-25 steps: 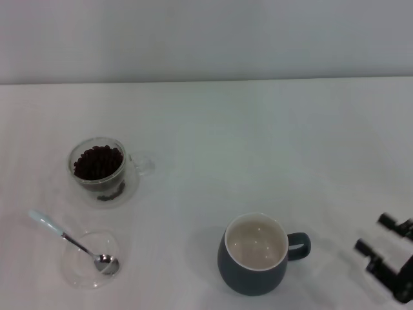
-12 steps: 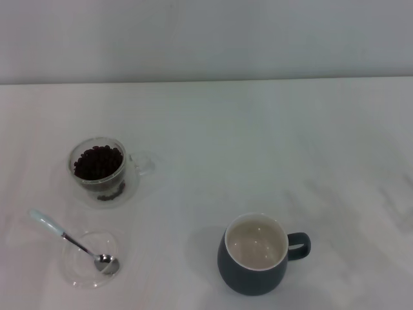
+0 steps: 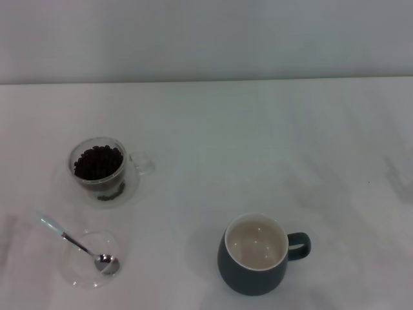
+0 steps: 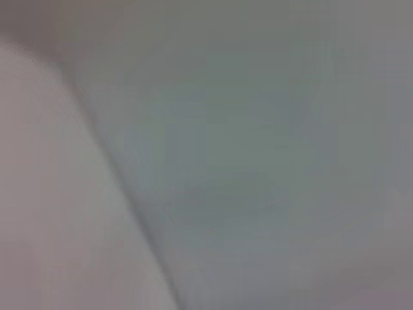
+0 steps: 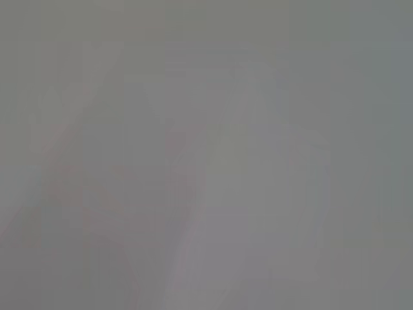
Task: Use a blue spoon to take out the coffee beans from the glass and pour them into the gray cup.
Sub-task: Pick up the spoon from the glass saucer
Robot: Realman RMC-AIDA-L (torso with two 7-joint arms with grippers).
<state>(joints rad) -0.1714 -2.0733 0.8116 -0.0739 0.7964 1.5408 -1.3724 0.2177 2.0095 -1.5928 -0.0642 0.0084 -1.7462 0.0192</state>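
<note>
Neither gripper shows in the head view, and both wrist views give only a gray blur, so I cannot tell where the hands are or how they are set. The blue spoon (image 3: 76, 243) lies near the front left corner of the desk (image 3: 258, 142). Its shiny bowl rests in a shallow clear dish (image 3: 90, 259), and its pale blue end sticks out past the rim, toward the left edge. The glass (image 3: 100, 168) stands just behind it, and the coffee beans (image 3: 97, 162) inside look close to the top. The gray cup (image 3: 255, 255) stands near the front edge, about the middle, well apart from the glass, and looks empty. No scoop has begun. The spoon is likely light, thin, stiff and slippery, so the raised blue end is the best place to pinch. The dish and glass may slide or chip if bumped.
</note>
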